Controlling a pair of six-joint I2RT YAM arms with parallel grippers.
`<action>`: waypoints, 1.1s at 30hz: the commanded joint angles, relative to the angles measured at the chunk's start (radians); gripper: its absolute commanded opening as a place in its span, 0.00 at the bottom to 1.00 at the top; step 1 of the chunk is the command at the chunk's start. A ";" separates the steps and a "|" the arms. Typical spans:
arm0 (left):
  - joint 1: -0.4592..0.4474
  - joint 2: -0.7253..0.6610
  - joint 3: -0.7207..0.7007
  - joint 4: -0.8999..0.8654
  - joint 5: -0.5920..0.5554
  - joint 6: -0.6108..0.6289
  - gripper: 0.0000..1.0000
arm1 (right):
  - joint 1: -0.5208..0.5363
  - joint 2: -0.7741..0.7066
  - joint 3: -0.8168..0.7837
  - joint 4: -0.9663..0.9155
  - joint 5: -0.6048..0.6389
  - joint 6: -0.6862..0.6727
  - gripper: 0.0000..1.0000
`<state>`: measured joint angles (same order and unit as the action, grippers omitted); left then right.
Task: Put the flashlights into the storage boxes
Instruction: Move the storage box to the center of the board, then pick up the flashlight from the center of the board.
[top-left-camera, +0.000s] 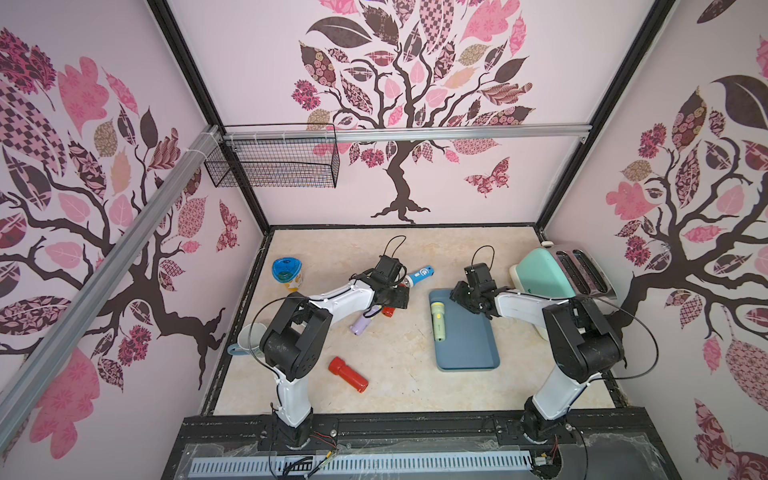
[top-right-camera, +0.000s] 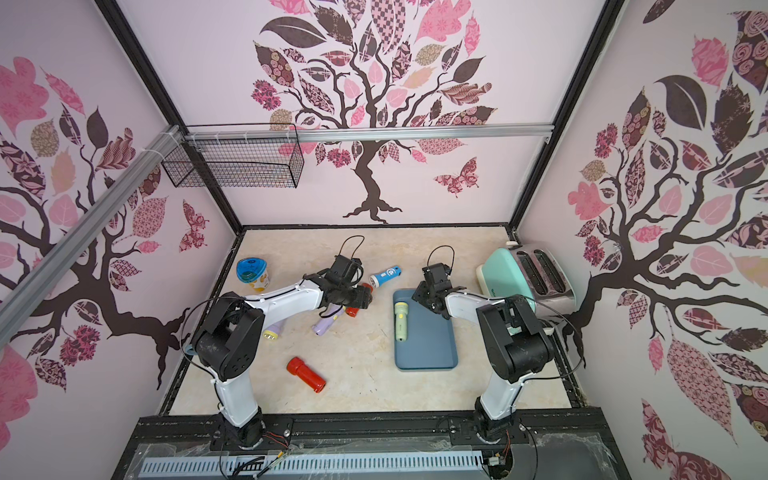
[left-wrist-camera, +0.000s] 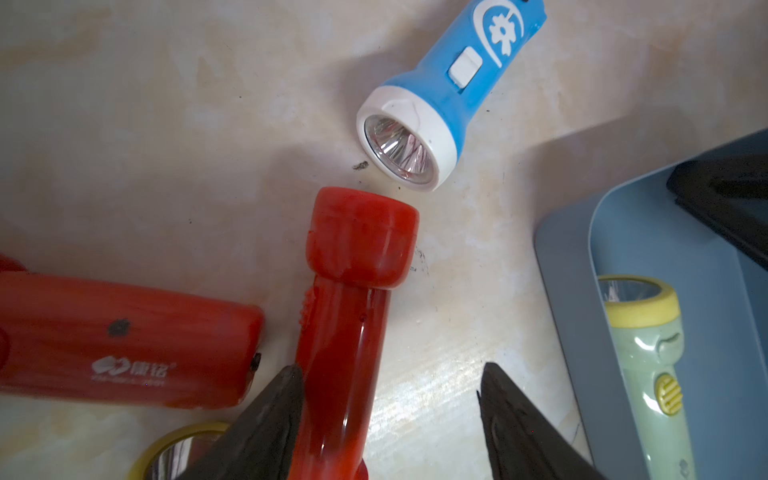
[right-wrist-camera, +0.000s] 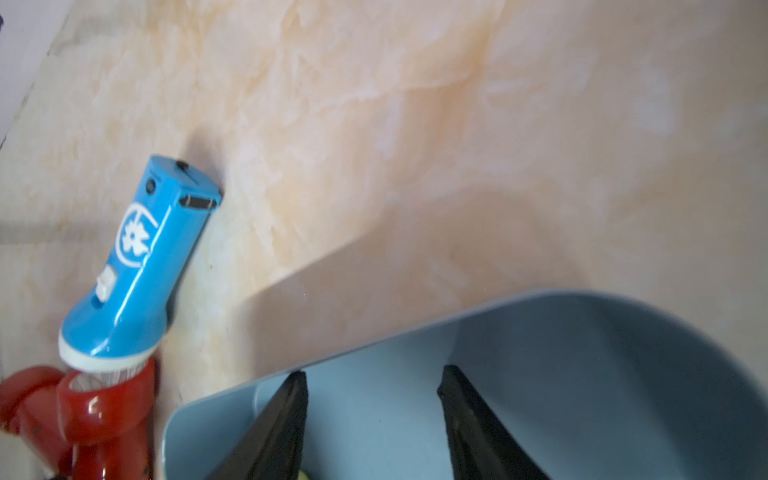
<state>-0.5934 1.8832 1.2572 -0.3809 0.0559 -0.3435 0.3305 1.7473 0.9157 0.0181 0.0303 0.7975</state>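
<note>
My left gripper is open and straddles a red flashlight. One finger lies against its body and the other stands apart. Beside it lie a second red flashlight and the blue-and-white flashlight. A pale green flashlight lies in the slate-blue storage box. My right gripper hangs open over the box's far end with nothing between its fingers. A lilac flashlight lies under my left arm. Another lilac one and a third red one lie nearer the front.
A blue-lidded yellow jar stands at the back left. A mint-green toaster sits against the right wall behind my right arm. A black wire basket hangs on the back rail. A pale cup sits at the left edge.
</note>
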 joint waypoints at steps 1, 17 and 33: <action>0.002 0.031 0.066 -0.037 -0.031 0.035 0.70 | -0.010 0.088 0.090 -0.039 0.087 0.029 0.55; 0.002 0.109 0.114 -0.041 0.005 0.026 0.59 | -0.020 -0.012 0.250 -0.191 0.004 -0.140 0.65; -0.023 0.151 0.071 -0.020 -0.044 0.017 0.50 | -0.091 -0.389 -0.118 -0.094 0.004 -0.133 0.69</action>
<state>-0.5999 2.0109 1.3464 -0.4076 0.0429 -0.3363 0.2394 1.3788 0.7776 -0.0711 0.0349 0.6838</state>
